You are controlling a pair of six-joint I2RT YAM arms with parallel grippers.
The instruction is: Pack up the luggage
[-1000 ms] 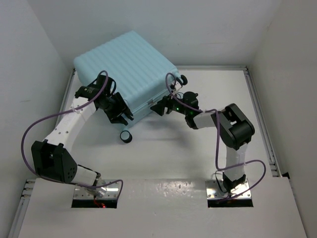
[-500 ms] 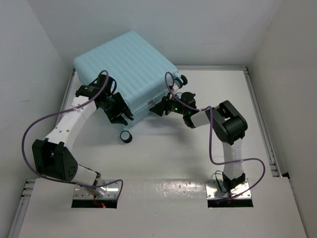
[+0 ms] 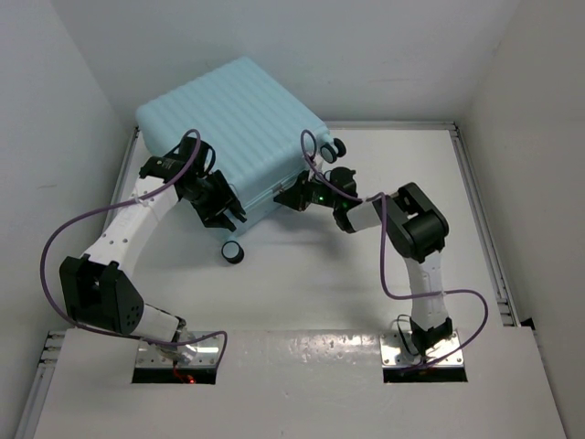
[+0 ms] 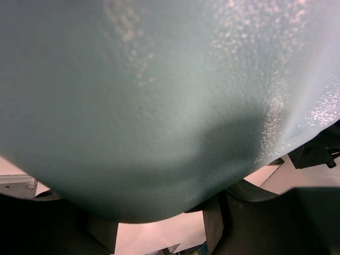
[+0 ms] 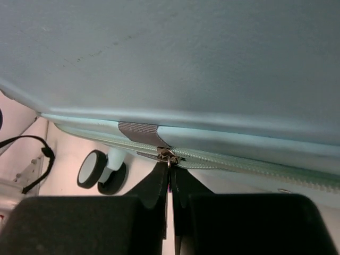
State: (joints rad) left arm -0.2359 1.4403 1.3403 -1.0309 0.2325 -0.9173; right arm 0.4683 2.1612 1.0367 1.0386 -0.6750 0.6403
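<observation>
Right gripper (image 5: 170,175): we see its fingers pressed together with no gap, pinching the zipper pull (image 5: 168,155) right at their tips.
Left gripper (image 3: 222,208): its fingers (image 4: 249,223) stand apart, and a strip of pale tabletop (image 3: 302,293) shows between them. The shell bulges just above them, but we cannot tell whether they touch it.
Luggage (image 3: 236,123): it is closed and lies with its ribbed side up, just beyond both grippers. The left gripper is at its near edge and the right gripper at its near right side.
Right wrist view alone: we get the seam up close. The zipper track (image 5: 239,162) runs off to the right of the pull, a grey fabric tab (image 5: 137,131) sits just above and left of it, and a wheel (image 5: 98,170) is down to the left of the gripper.
Left wrist view alone: we see little but the speckled pale blue shell, which fills nearly the whole picture.
Top view alone: we see both arms reaching in from the near edge, and a second wheel (image 3: 336,146) just beyond the right gripper. The pinch itself is too small to make out here.
</observation>
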